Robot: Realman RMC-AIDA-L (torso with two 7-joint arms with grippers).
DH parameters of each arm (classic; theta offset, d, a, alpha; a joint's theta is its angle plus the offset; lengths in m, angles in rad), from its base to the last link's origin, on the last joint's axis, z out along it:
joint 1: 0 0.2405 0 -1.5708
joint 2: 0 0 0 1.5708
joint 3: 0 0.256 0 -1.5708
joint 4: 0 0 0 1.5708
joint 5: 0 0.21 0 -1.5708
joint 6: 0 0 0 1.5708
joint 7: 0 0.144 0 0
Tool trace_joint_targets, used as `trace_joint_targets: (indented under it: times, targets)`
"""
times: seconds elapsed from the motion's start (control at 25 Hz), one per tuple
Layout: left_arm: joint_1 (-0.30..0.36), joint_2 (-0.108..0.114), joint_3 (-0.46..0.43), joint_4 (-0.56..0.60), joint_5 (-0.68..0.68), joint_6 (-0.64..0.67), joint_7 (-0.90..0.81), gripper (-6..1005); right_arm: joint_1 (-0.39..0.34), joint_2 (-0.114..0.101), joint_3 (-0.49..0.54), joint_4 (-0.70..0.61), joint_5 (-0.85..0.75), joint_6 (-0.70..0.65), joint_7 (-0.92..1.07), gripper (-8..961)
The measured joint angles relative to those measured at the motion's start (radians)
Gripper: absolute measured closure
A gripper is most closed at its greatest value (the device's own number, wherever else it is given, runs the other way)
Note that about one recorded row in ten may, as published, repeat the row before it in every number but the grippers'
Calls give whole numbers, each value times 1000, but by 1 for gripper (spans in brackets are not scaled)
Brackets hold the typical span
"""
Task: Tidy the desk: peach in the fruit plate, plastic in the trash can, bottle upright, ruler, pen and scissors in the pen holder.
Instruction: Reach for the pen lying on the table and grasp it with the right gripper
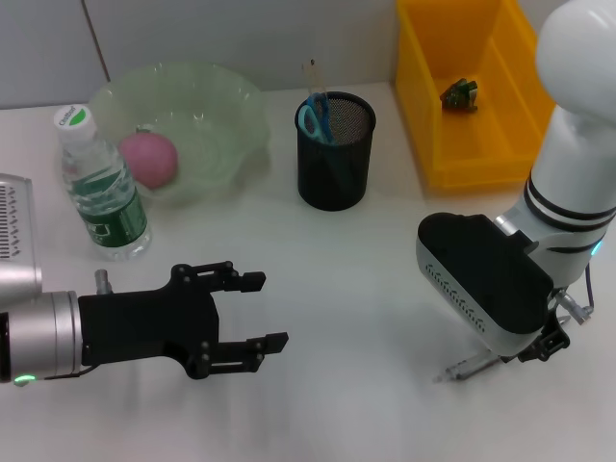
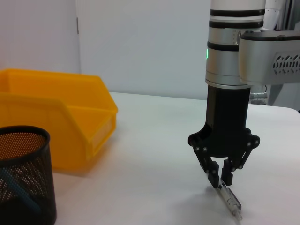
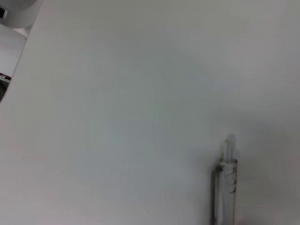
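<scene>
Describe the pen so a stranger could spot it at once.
Start at the yellow bin, then come toward the robot to the right claw, lowered to the white table. The pen lies there, its middle pinched: a slim, clear barrel, the only loose item.

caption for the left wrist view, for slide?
Right gripper closed on the pen at the desk, beside yellow bin.

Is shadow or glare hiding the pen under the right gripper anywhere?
Head view: the right arm, not glare, covers most of the pen. Left wrist view: soft shadow under the right gripper, pen plain. Right wrist view: even light, faint shadow beside it.
</scene>
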State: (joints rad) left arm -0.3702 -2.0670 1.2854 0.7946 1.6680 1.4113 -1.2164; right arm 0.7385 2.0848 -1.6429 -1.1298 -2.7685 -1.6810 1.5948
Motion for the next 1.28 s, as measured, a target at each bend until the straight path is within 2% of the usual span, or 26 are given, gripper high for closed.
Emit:
trace_joint_targets:
  times: [0.2, 0.48, 1.12, 1.28]
  targets:
    - [0, 0, -4, -1, -3, 1, -1, 248, 2, 0, -1, -10, 0, -7, 24, 786]
    - [1, 1, -8, -1, -4, 3, -2, 248, 5, 0, -10, -3, -3, -7, 28, 589]
    - [3, -1, -9, -2, -6, 0, -2, 248, -14, 1, -18, 9, 1, 39, 19, 607]
    - [6, -2, -9, -2, -11, 1, -2, 248, -21, 0, -1, -2, 16, 42, 4, 716]
